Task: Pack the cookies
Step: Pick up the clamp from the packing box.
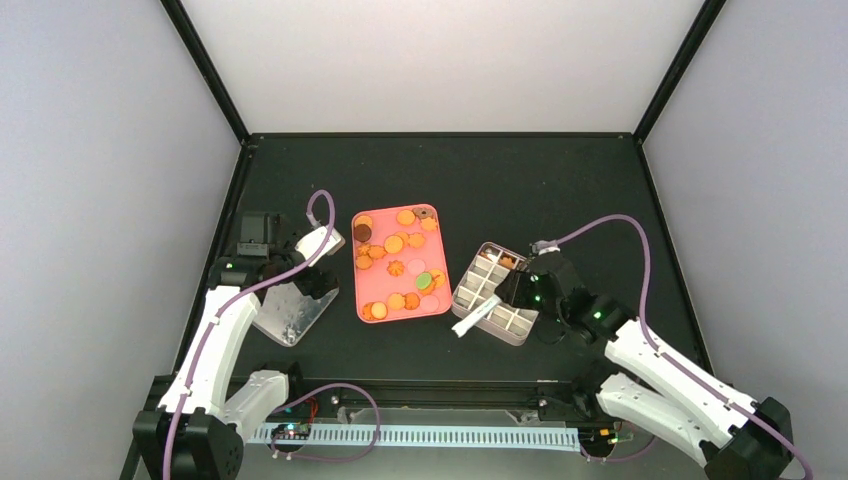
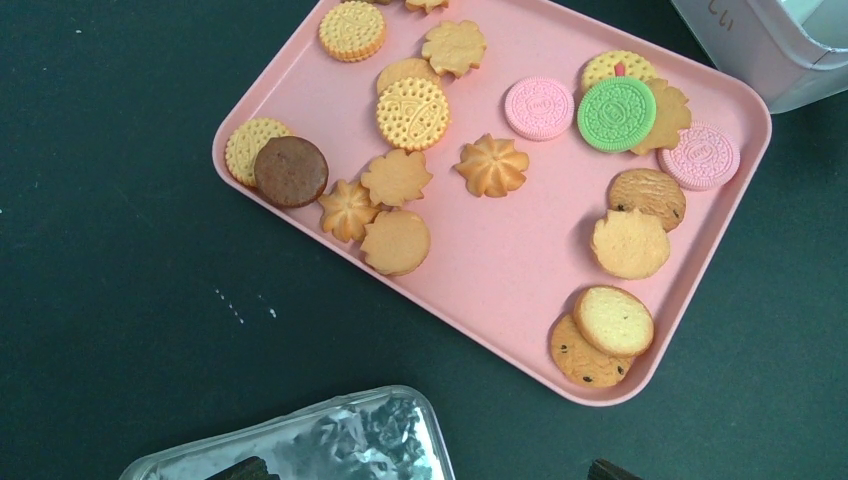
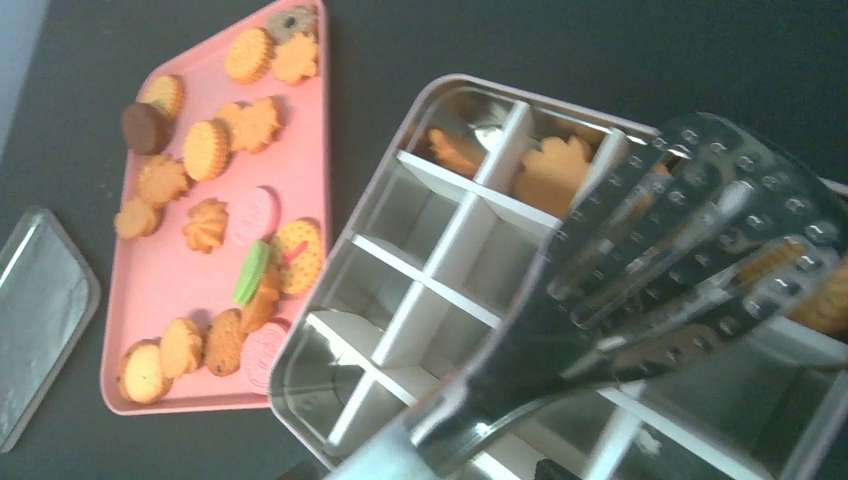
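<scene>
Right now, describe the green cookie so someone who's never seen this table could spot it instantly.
On the black table, find the pink tray left of the divided metal tin. Look along the tray edge nearest that tin, toward the arms. The green cookie rests on golden ones between two pale pink cookies; it is the only green disc.

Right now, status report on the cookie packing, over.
Left gripper open near lid. Right gripper holds tongs over box. Most cookies on tray, few boxed. Nothing blocking.
</scene>
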Tool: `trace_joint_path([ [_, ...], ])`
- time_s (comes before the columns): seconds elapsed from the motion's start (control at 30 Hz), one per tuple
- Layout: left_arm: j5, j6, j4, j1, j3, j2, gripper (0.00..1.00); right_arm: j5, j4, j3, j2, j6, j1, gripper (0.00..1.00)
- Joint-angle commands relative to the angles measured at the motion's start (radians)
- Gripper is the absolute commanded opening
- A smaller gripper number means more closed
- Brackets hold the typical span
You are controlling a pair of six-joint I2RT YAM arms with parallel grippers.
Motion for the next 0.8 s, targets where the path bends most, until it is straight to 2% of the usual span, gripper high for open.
trace_joint_path([
  [0.0,0.016,-0.002,0.003,0.007,0.017,-0.007,0.83,-0.03,0.144,-0.019,0.005,0.039,0.019,0.55],
  [0.4,0.015,-0.002,0.005,0.007,0.015,-0.01,0.83,-0.026,0.309,-0.049,0.089,0.066,0.03,0.33],
  [0.57,0.016,-0.003,0.005,0.007,0.014,-0.009,0.83,-0.002,0.327,-0.023,0.149,0.049,0.053,0.22],
  [0.77,0.013,0.001,0.003,0.007,0.015,-0.011,0.83,0.028,0.321,0.017,0.196,0.041,0.1,0.18],
])
